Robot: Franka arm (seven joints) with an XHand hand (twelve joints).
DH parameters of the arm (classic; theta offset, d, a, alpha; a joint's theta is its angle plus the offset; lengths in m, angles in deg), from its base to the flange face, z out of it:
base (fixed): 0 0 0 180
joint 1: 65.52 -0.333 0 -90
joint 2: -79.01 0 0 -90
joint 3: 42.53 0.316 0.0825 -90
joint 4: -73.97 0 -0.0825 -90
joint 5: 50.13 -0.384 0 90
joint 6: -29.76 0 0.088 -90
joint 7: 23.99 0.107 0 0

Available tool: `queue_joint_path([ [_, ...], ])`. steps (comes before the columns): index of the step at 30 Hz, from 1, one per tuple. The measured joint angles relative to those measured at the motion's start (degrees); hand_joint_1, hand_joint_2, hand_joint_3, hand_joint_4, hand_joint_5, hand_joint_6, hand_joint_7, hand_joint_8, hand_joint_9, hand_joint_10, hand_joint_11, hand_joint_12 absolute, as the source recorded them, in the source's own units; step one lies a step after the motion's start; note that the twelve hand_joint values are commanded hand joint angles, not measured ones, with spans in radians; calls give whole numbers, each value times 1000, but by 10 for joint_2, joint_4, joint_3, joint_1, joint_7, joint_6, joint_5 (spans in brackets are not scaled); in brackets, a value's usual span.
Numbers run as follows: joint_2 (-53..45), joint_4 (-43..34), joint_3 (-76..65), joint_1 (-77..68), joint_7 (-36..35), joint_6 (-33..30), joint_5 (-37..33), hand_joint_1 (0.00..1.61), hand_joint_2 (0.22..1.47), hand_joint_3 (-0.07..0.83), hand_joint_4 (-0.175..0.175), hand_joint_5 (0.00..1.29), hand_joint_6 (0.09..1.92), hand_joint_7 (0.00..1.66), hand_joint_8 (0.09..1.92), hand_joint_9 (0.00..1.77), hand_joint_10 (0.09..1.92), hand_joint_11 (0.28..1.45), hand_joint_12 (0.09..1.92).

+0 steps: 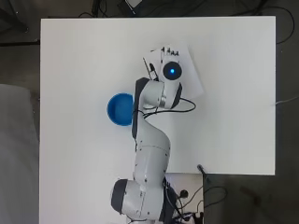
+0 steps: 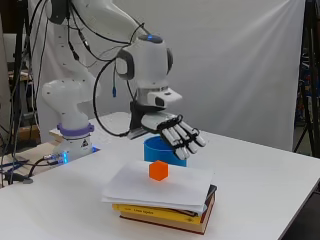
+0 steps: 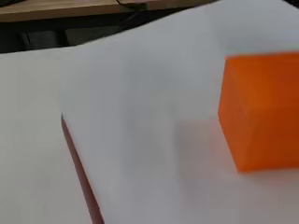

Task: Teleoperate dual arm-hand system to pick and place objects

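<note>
An orange cube (image 2: 158, 170) rests on white paper (image 2: 165, 187) that lies on a stack of books (image 2: 170, 216). The wrist view shows the orange cube (image 3: 260, 112) close up on the paper (image 3: 154, 140). My hand (image 2: 175, 132) hovers just above and slightly beyond the cube, fingers straight and slanting down, holding nothing. A blue bowl (image 2: 161, 150) stands behind the books. From overhead the blue bowl (image 1: 120, 109) is left of the arm, the paper (image 1: 187, 70) pokes out from under the wrist, and the cube is hidden.
The white table (image 1: 233, 116) extends right of the books. Its far edge (image 1: 159, 18) runs across the top, and cables (image 1: 205, 186) lie near the arm's base.
</note>
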Motion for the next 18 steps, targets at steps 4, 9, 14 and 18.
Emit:
queue_joint_path([
  [4, 18, 111, -13, 4, -127, -73, -16, 343, 1030, -10, 10, 321, 87, 486, 87, 613, 87, 568, 87],
  [9, 5, 136, -48, -20, -138, -88, 8, 355, 1044, -1, 2, 276, 87, 465, 87, 579, 87, 578, 87],
  [14, 15, 123, -156, -96, -28, -76, -4, 375, 1036, -3, 22, 325, 87, 480, 87, 573, 87, 546, 87],
  [18, -24, 108, -351, -268, -21, -58, -51, 372, 1039, -1, 39, 355, 87, 492, 87, 571, 87, 536, 87],
])
